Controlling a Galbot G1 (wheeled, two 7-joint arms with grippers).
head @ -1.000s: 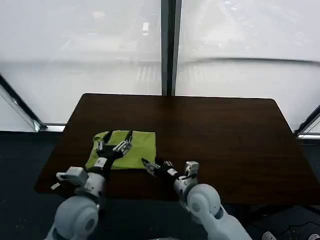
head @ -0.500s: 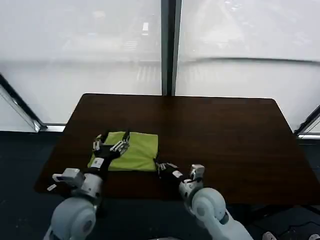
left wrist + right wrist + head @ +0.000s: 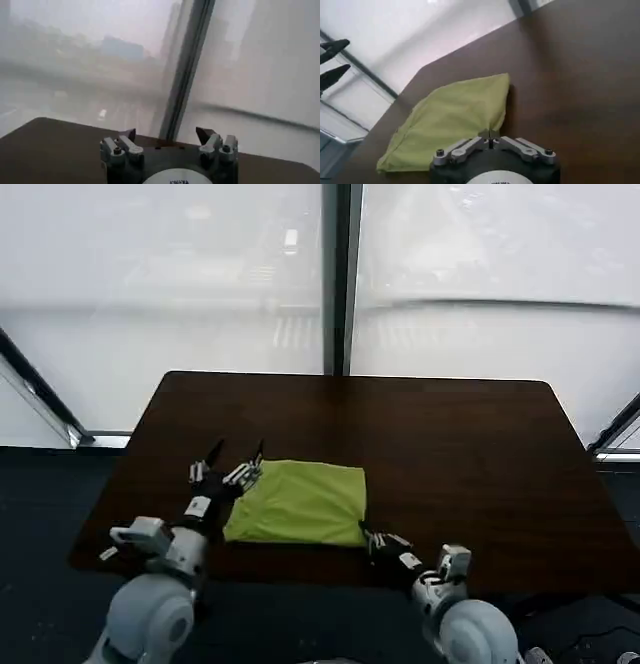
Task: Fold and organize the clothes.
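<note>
Right wrist view showed the right gripper point(image 3: 490, 134) pinched closed on the near corner of the folded lime-green soft-fabric T-shirt point(image 3: 455, 117). Against a second earlier, the shirt point(image 3: 300, 502) had been dragged rightward toward the middle of the dark brown wooden table point(image 3: 450, 444). The left gripper point(image 3: 232, 463), fingers spread and empty, hovered at the shirt's left edge. Judged: repositioning underway, folding apparently complete.

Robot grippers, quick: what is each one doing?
Left gripper: open, empty, beside the green T-shirt.
Right gripper: shut on the T-shirt's corner.
</note>
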